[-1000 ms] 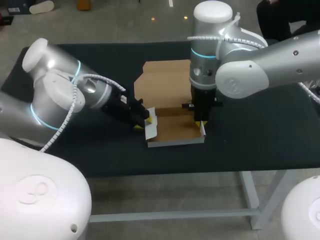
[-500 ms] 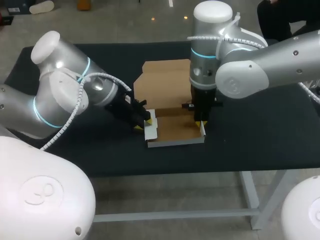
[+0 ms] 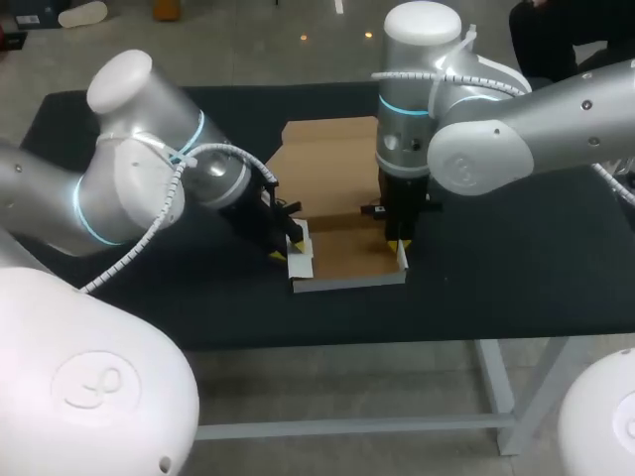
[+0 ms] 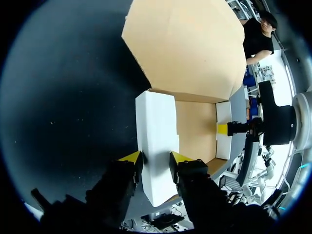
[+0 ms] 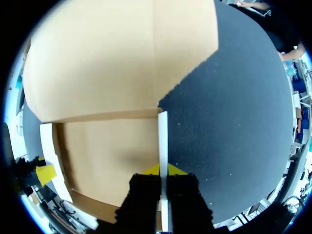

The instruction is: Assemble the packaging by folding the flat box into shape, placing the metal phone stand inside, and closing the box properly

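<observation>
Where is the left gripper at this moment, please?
In the head view, left of centre: the left gripper is open around the white left wall of the box, opposite the right gripper.

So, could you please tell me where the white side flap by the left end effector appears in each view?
Head view: white side flap at the box's left edge.
Left wrist view: flap between left end effector's fingers.
Right wrist view: flap across the box floor.
Shared landmark: brown lid panel.
</observation>
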Action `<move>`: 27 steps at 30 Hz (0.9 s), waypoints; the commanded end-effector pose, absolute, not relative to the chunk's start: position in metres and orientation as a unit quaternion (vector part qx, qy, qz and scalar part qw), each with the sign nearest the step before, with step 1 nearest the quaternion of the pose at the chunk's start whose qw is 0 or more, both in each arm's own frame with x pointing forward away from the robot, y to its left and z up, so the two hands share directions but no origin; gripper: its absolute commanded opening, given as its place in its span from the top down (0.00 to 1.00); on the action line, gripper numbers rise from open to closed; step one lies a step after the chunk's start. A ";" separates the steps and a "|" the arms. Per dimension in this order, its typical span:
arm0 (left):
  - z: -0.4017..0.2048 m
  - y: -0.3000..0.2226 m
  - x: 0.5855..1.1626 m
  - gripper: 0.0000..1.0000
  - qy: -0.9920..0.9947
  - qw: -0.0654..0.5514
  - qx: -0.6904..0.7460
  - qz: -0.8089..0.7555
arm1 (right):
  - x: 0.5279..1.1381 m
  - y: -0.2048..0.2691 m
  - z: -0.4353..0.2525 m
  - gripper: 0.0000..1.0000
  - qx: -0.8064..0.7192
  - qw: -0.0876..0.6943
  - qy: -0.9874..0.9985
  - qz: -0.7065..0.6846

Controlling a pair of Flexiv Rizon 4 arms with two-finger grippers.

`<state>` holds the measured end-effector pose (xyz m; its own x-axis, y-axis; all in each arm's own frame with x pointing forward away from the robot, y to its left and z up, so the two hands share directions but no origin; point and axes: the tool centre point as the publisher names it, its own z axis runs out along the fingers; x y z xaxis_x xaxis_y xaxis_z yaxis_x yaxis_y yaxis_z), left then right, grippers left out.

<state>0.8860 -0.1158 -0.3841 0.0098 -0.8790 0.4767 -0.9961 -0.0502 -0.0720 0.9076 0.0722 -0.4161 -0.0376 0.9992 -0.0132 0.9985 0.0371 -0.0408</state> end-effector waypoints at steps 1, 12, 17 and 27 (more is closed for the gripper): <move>-0.387 -0.120 0.887 0.62 -0.683 0.075 0.714 0.135 | 0.908 0.073 -0.415 1.00 -0.693 0.011 -0.720 0.021; -0.394 -0.117 0.888 0.69 -0.680 0.022 0.726 0.094 | 0.908 0.073 -0.415 1.00 -0.693 0.011 -0.720 0.021; -0.397 -0.115 0.890 0.71 -0.674 0.006 0.735 0.074 | 0.908 0.073 -0.415 1.00 -0.693 0.011 -0.720 0.021; -0.401 -0.111 0.893 0.80 -0.668 -0.013 0.742 0.052 | 0.908 0.073 -0.415 1.00 -0.693 0.011 -0.720 0.021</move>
<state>0.8909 -0.1093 -0.3986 0.0762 -0.9577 0.2774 -0.9911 -0.1032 -0.0844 0.9075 0.0729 -0.4158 -0.0379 0.9992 -0.0124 0.9985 0.0374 -0.0407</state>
